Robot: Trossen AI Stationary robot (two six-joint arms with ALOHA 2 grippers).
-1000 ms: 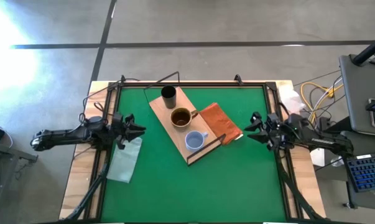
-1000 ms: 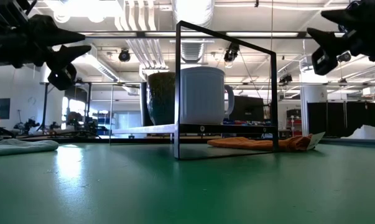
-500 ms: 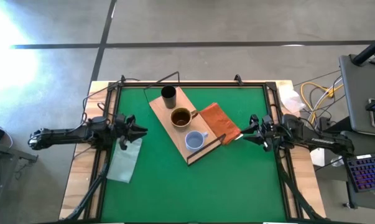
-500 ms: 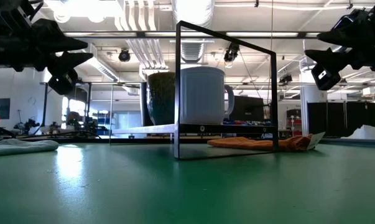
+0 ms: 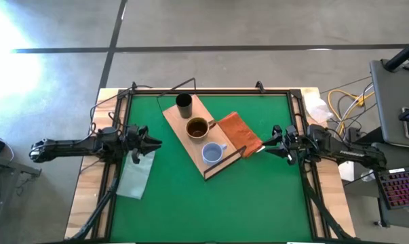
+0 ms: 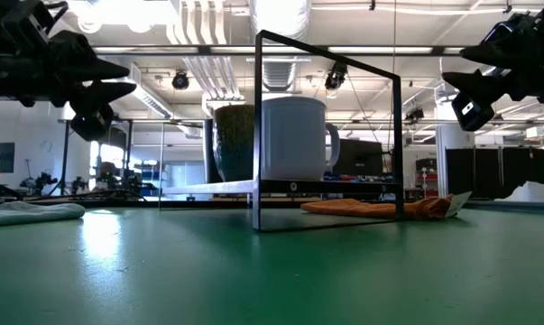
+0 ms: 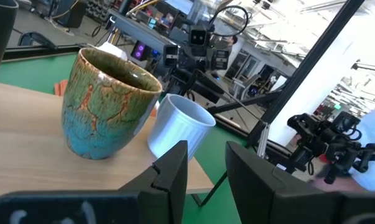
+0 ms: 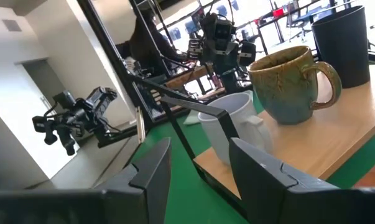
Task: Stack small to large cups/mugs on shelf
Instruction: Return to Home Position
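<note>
The shelf is a tan board (image 5: 190, 146) held slantwise above the green table. Three cups stand on it in a row: the black cup (image 5: 184, 102) at the far end, the brown mug (image 5: 198, 127) in the middle, and the blue-grey mug (image 5: 212, 154) at the near end. My left gripper (image 5: 154, 143) is open and empty, left of the board and above the table. My right gripper (image 5: 268, 144) is open and empty, right of the board. The left wrist view shows the brown mug (image 7: 106, 102) and the blue-grey mug (image 7: 178, 127) ahead of the fingers. The right wrist view shows all three cups, with the brown mug (image 8: 287, 87) in the middle.
An orange-brown folded cloth (image 5: 240, 134) lies against the board's right side. A pale cloth (image 5: 136, 173) lies near the table's left edge, below my left gripper. A thin black metal frame (image 6: 326, 54) stands up at each end of the shelf. Green table surface lies open toward the near edge.
My right gripper has moved a little toward the shelf and downward. My left gripper has dipped slightly. The cups and the shelf have stayed in place.
</note>
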